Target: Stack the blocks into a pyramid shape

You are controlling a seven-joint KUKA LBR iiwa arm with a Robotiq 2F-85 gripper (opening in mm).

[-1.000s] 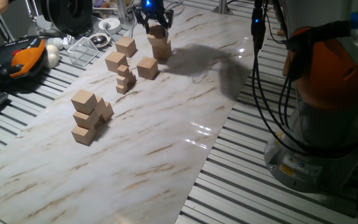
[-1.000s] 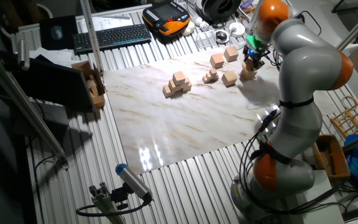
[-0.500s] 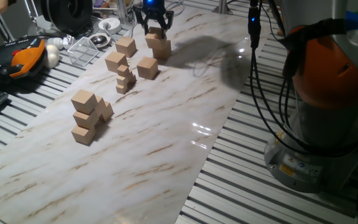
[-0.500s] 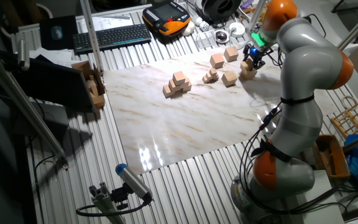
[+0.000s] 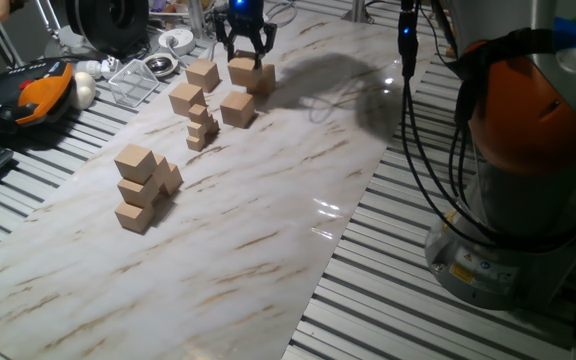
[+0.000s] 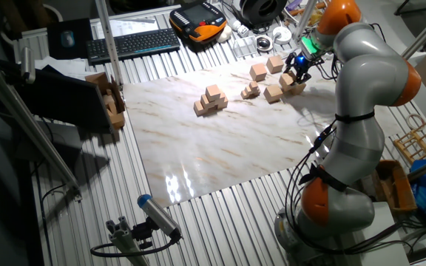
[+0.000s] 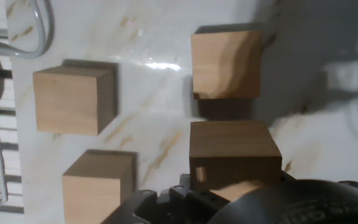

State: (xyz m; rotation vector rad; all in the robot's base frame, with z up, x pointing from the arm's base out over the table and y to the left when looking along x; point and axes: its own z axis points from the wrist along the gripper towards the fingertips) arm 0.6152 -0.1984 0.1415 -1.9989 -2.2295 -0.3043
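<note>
My gripper (image 5: 241,58) is shut on a tan block (image 5: 241,71), held just above the marble board at its far end. Close to its right rests another block (image 5: 263,79). In the hand view the held block (image 7: 232,152) sits between the fingers, with that neighbour block (image 7: 225,64) beyond it. Three more loose blocks (image 5: 202,73), (image 5: 185,98), (image 5: 237,108) lie left of and below the gripper. A stepped pile of tan cubes (image 5: 143,188) stands nearer the left edge. From the other side, the gripper (image 6: 296,68) hangs over the block cluster (image 6: 273,93).
A short stack of much smaller tan cubes (image 5: 200,127) stands between the loose blocks and the pile. A clear plastic tray (image 5: 133,80), an orange pendant (image 5: 38,90) and cables crowd the slatted table beyond the board's left edge. The arm's base (image 5: 508,200) stands at right.
The gripper has carried its block leftward and slightly down, away from above the neighbour block. The other blocks and the pile have not moved.
</note>
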